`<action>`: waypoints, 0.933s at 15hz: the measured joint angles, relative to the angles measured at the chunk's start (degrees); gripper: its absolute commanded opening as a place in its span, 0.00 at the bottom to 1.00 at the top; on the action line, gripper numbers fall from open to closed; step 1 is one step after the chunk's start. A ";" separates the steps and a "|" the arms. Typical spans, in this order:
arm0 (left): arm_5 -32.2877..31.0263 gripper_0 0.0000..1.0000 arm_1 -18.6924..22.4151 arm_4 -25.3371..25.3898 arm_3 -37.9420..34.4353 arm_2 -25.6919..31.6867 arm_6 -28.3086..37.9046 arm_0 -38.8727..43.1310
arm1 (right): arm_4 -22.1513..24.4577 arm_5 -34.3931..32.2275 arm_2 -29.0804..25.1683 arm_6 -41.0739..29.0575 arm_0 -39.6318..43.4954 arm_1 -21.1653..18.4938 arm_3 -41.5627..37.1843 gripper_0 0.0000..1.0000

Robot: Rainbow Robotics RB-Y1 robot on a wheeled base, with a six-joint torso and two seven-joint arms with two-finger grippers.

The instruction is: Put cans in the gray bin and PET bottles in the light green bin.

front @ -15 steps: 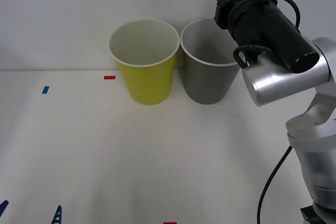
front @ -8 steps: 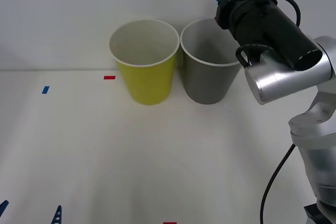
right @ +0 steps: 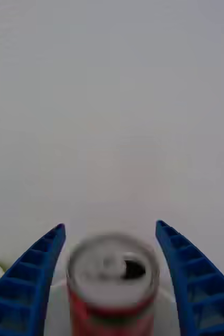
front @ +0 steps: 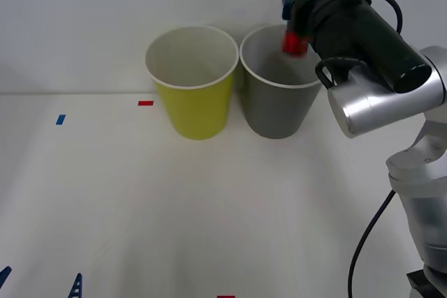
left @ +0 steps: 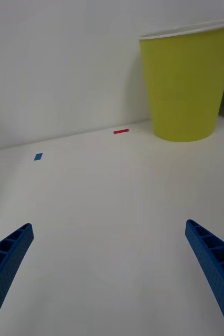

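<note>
A: What's at the far left?

B: The left hand (left: 112,278) sits low over the white tabletop (front: 140,200), fingers spread wide with nothing between them. In the front view its blue tips just show at the bottom left corner. Past it on the tabletop lie a small blue tape mark (front: 61,119) and a red tape mark (front: 145,102).

A: And the bins?

B: The light green bin (front: 193,82) stands upright near the back wall, pale inside. Just beside it, to its right and about touching, stands the gray bin (front: 278,83), also upright.

A: Where's the can?

B: The red can (front: 294,40) is in the air at the gray bin's mouth, blurred, about level with the rim on the right side. In the right wrist view it shows silver top up, pull tab and opening visible, between the two blue fingers but with a gap on each side.

A: So the right hand isn't gripping it?

B: No. The right hand (right: 110,278) is spread apart above the gray bin, on the end of the black and silver arm (front: 370,54) reaching in from the right.
</note>
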 measured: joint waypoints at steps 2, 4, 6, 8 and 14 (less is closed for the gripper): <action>0.00 1.00 0.00 0.00 0.00 0.00 0.00 0.00 | -0.01 -0.07 0.01 -0.04 -0.22 0.00 0.00 1.00; 0.00 1.00 0.00 0.00 0.00 0.00 0.00 0.00 | -0.03 -0.09 -0.03 0.02 -0.25 0.01 0.00 1.00; 0.00 1.00 0.00 0.00 0.00 0.00 0.00 0.00 | -0.03 -0.12 -0.22 0.14 -0.25 -0.04 0.00 1.00; 0.00 1.00 0.00 0.00 0.00 0.00 0.00 0.00 | -0.02 -0.18 -0.33 0.24 -0.25 -0.06 0.00 1.00; 0.00 1.00 0.00 0.00 0.00 0.00 0.00 0.00 | 0.05 -0.36 -0.67 0.37 -0.24 -0.15 -0.02 1.00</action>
